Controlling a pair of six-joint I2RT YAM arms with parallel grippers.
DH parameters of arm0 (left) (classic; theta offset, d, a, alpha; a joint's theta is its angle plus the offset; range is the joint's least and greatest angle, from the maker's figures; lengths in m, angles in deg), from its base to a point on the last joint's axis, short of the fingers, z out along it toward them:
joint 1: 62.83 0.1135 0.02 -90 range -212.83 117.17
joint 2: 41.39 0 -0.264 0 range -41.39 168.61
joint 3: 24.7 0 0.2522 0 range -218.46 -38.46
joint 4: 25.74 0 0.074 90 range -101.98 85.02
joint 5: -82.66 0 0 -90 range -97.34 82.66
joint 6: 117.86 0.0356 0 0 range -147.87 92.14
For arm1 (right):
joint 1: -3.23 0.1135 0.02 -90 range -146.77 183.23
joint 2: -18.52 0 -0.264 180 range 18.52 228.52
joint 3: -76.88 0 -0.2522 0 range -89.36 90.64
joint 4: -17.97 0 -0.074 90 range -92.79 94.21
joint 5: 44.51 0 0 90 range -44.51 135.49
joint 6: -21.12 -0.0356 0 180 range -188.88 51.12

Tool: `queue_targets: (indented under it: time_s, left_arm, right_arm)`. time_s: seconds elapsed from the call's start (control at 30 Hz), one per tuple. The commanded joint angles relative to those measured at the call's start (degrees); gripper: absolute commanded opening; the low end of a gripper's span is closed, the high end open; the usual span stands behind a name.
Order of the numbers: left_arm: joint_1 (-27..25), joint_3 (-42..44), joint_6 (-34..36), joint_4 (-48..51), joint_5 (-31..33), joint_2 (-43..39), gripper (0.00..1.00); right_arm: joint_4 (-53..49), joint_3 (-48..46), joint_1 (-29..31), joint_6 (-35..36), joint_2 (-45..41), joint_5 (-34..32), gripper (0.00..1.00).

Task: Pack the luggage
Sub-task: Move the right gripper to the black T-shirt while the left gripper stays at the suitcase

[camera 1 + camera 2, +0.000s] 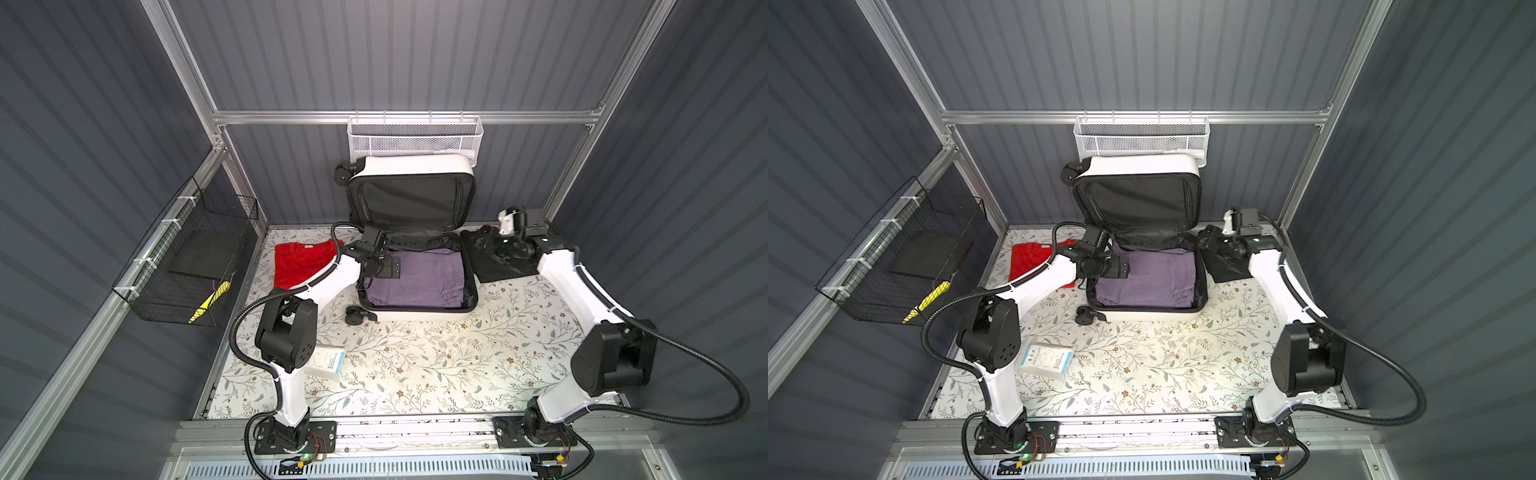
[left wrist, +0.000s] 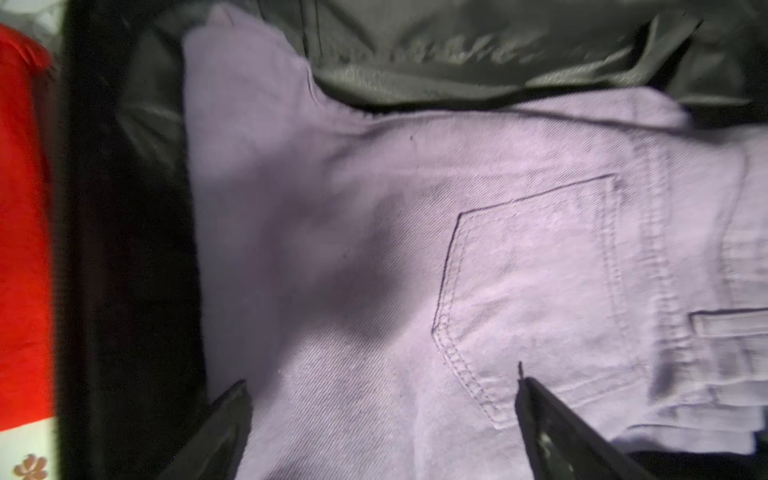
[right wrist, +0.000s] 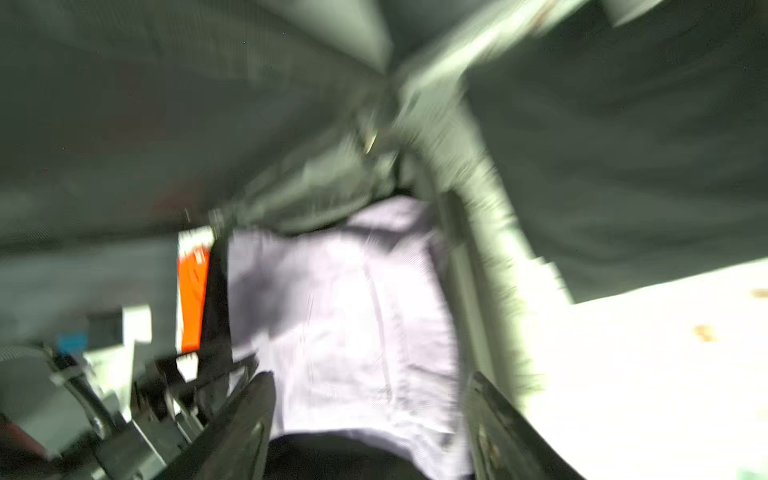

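The open white luggage (image 1: 415, 163) lies on the tabletop (image 1: 457, 365), lid raised, with purple jeans (image 1: 419, 278) folded inside it. Beside the luggage, over a black garment (image 1: 498, 270), the right claw (image 3: 370, 374) hovers with its jaws apart. Inside the luggage, the left claw (image 2: 382, 376) gapes wide above the jeans.

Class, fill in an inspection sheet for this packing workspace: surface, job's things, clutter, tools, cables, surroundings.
Surface: floral table, flat.
Job's things: luggage open, lid upright; purple jeans in its base; red shirt left of it; black garment right of it.
Clutter: white box beside the left arm.
Tools: left tool open above the jeans; right tool open over the black garment.
Cables: black conduit loops along each arm.
Surroundings: black wire basket, yellow item inside, on left wall; white mesh basket on back rail.
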State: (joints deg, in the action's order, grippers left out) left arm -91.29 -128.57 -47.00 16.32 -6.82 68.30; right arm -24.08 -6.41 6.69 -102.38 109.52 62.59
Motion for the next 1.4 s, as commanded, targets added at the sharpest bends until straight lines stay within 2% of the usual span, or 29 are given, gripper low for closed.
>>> queue_targets:
  time_s: [0.0,0.2,0.43,0.63,1.0,1.1,1.17,1.37]
  left_arm:
    - [0.3,-4.1,-0.6,1.6,-3.3,-3.7,1.00]
    - [0.2,-6.1,-2.0,1.7,-7.8,-5.8,1.00]
    - [0.1,-5.4,-3.3,0.7,-10.7,-8.9,1.00]
    - [-0.4,-3.5,-5.8,-2.2,-13.4,-9.9,1.00]
    - [-1.6,-3.6,-7.3,-3.2,-14.9,-9.5,1.00]
    - [-1.9,-3.3,-7.7,-3.7,-15.4,-9.9,1.00]
    - [-2.2,-3.1,-8.0,-4.0,-15.3,-10.3,1.00]
    - [-3.1,-3.5,-8.8,-4.3,-15.7,-10.6,1.00]
  right_arm:
    - [-1.7,-2.1,-4.3,-1.4,2.0,0.3,0.74]
    - [-5.2,6.0,-7.7,-1.6,12.6,-3.7,0.74]
    - [-12.1,21.6,-7.9,-1.1,28.8,-7.6,0.74]
    - [-15.3,29.1,-7.8,-1.0,37.1,-9.5,0.74]
    - [-16.5,30.6,-8.5,-5.0,44.9,-7.9,0.73]
    - [-16.6,27.0,-9.1,-7.0,44.4,-8.1,0.72]
    - [-15.7,23.7,-9.8,-8.0,43.2,-7.2,0.67]
    - [-12.1,12.4,-11.3,-11.3,36.0,-7.5,0.69]
